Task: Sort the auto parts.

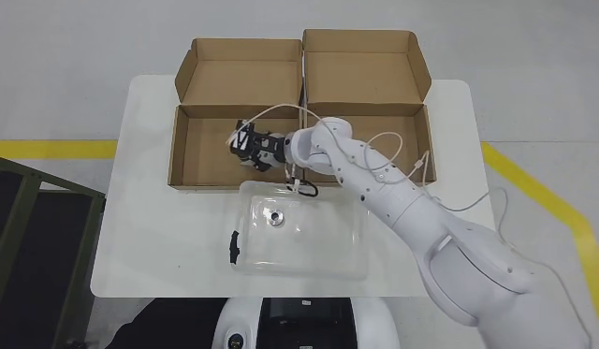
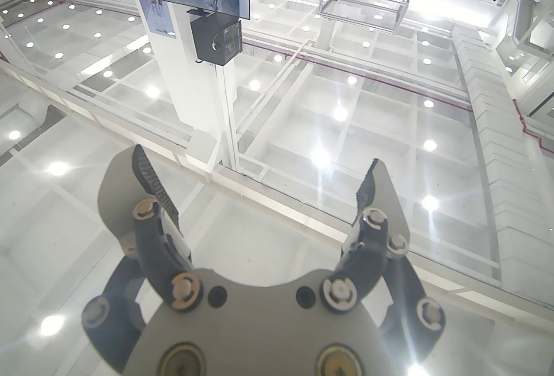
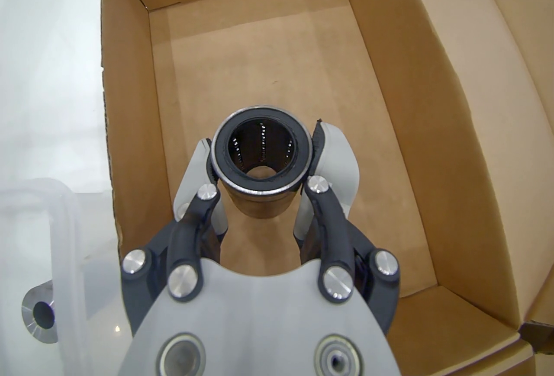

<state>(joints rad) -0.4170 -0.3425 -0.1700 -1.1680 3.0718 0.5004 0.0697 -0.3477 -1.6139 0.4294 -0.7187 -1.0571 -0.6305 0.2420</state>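
Observation:
My right gripper [image 3: 262, 165] is shut on a black cylindrical bearing [image 3: 262, 155] with a steel rim, and holds it above the floor of the left cardboard box [image 3: 277, 49]. From the top, that gripper [image 1: 251, 147] hangs over the same left box [image 1: 201, 152]. A round metal part [image 1: 275, 217] lies in the clear plastic tray [image 1: 346, 255] near the table's front; the right wrist view catches it too, the metal part [image 3: 40, 313] behind the tray's wall [image 3: 65, 222]. My left gripper [image 2: 259, 187] is open, pointing up at a ceiling with nothing between its fingers.
A second open cardboard box [image 1: 384, 129] stands to the right of the first, both with lids folded back. A black clip [image 1: 233, 246] sits at the tray's left edge. White table [image 1: 150, 237] surface lies bare to the left of the tray.

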